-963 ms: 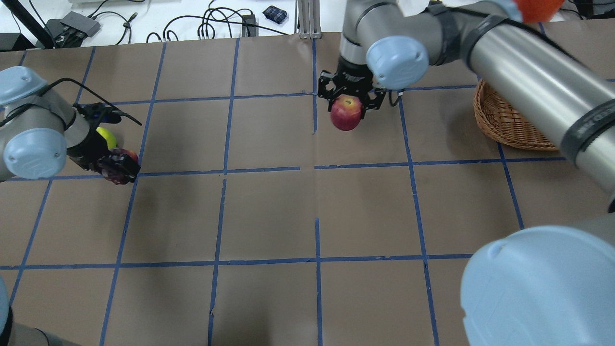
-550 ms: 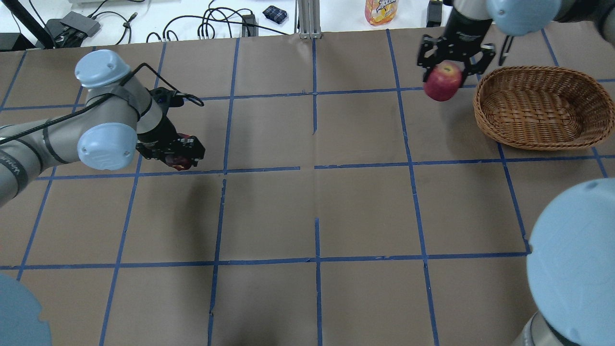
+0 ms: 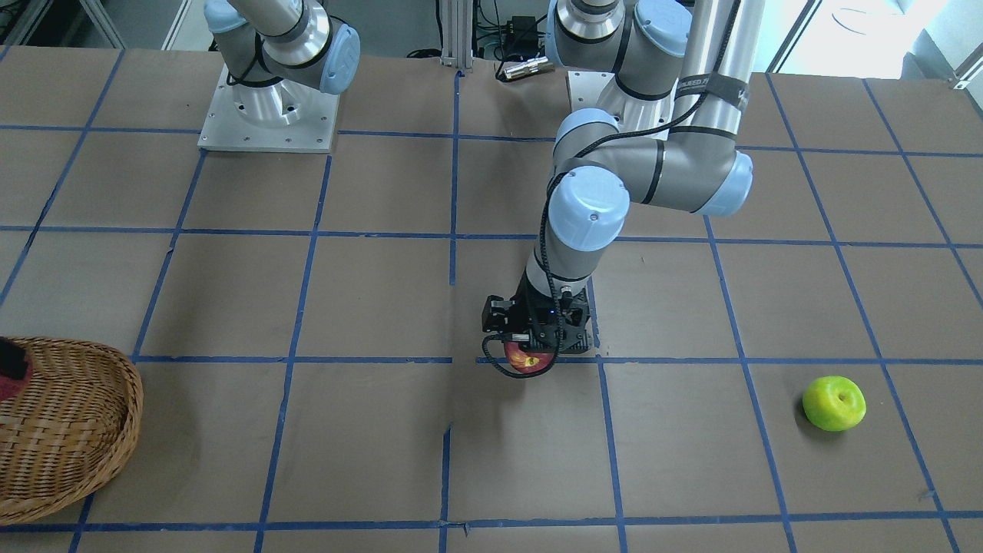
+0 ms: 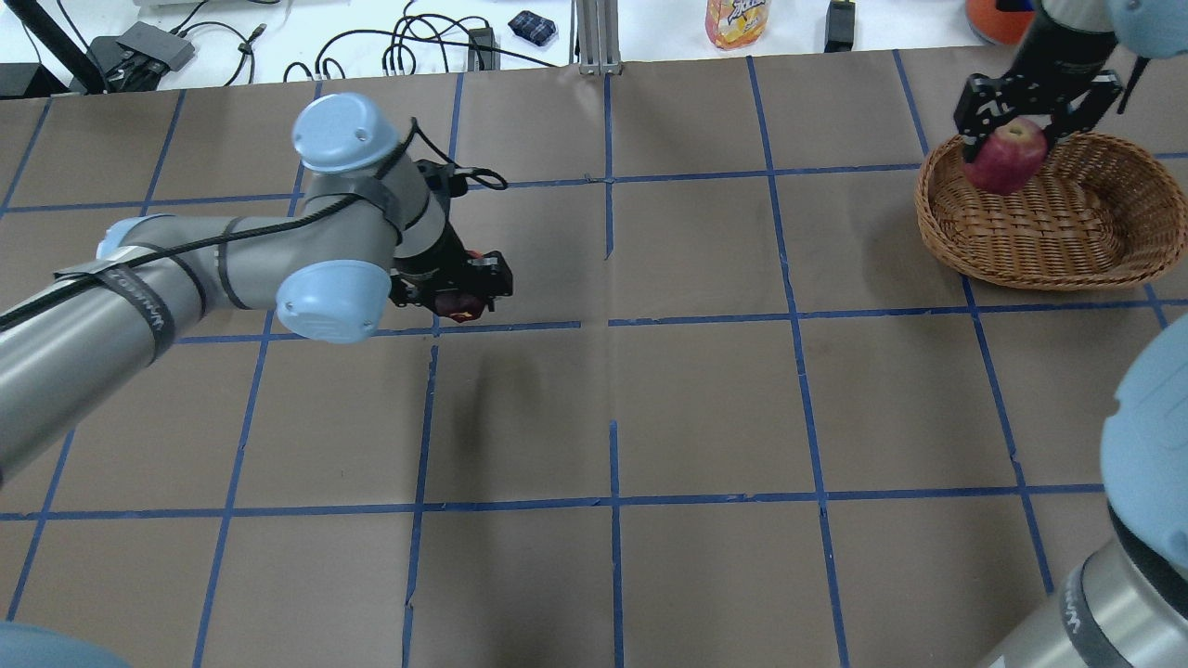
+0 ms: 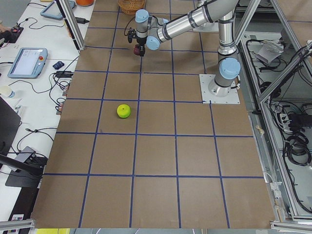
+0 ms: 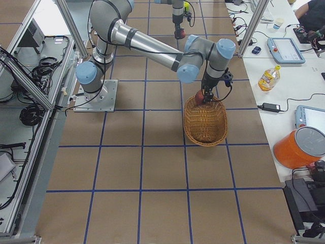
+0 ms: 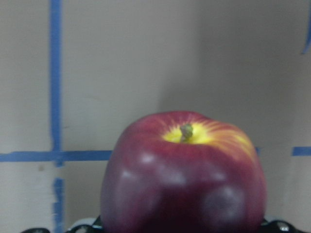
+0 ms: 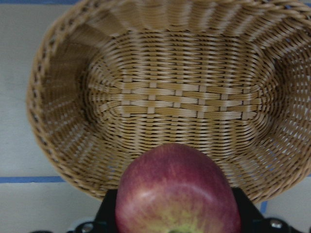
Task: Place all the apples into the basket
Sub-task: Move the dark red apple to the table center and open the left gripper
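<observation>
Apples, three: your right gripper (image 4: 1010,150), jaws clamped on red apple (image 4: 1004,162), above basket (image 4: 1039,271) by far edge, for release; left gripper (image 4: 459,297) clamps dark apple (image 7: 184,179) mid-tabletop, basket-bound; green apple (image 3: 833,402) waits toward far edge, left half

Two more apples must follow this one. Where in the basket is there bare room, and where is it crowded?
The basket has its whole woven floor bare; nothing lies in it. Only its end toward the middle of the table is crowded: there the right gripper holds the red apple over the rim.
</observation>
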Controlling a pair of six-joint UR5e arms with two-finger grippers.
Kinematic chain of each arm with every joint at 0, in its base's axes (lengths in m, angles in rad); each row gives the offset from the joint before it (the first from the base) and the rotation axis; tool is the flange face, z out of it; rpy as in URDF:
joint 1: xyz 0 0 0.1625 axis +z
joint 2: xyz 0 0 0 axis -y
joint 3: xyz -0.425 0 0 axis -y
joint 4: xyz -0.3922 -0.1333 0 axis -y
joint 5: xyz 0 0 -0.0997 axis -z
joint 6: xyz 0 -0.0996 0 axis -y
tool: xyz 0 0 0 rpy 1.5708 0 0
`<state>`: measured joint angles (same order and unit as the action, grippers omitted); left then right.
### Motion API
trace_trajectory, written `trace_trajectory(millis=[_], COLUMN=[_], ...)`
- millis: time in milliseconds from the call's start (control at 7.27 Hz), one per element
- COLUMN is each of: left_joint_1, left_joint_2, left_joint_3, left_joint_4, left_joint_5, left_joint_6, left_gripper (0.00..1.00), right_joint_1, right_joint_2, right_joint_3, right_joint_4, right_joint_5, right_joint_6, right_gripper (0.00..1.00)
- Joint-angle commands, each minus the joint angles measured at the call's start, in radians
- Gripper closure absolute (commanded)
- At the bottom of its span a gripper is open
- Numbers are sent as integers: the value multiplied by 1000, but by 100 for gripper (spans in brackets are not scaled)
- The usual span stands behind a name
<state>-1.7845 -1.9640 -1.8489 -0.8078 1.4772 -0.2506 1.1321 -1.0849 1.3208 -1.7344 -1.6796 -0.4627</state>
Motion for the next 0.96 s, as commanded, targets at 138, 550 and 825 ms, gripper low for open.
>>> trace_trajectory(millis=[138, 550, 825], left_joint_1=[-67, -109, -38], left_joint_2=[-78, -84, -15], left_joint_3=[2, 10, 8], left_joint_4=[140, 203, 185], left_joint_5=[3, 8, 2], left_joint_6=[-82, -78, -58], left_gripper=[100, 0, 0], right_joint_1=[-86, -97, -98], right_joint_2=[118, 189, 194], right_joint_3=[0, -3, 3], right_joint_4=[-192, -281, -278], right_joint_5=[-17, -19, -23], right_joint_6=[-206, -212, -214], right_gripper=[100, 100, 30])
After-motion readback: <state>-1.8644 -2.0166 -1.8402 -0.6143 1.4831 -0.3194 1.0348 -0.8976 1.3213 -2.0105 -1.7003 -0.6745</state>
